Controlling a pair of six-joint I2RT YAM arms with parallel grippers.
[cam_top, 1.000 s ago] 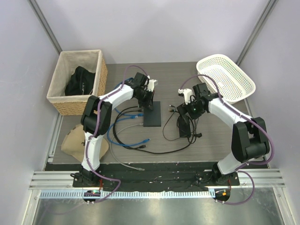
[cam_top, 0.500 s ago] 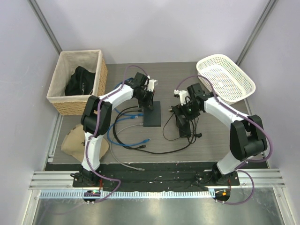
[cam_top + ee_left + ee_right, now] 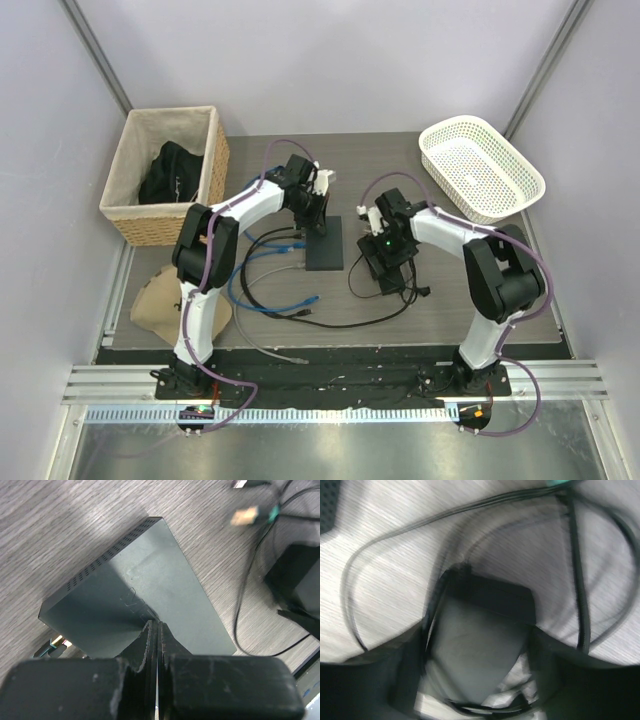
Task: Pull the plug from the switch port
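Black switch box (image 3: 325,245) lay long axis 12-to-6, plug (image 3: 56,641) in the switch port (image 3: 308,250) on its 9 o'clock edge, nearer the left hand (image 3: 154,626), pressed together on its top, than the right hand (image 3: 384,258), spread over the power brick (image 3: 480,630) at 3 o'clock.

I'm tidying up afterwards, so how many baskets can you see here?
2. A wicker basket stands at the far left, beside the left arm. A white plastic basket sits at the far right. No others show, and nothing seems to hide one.
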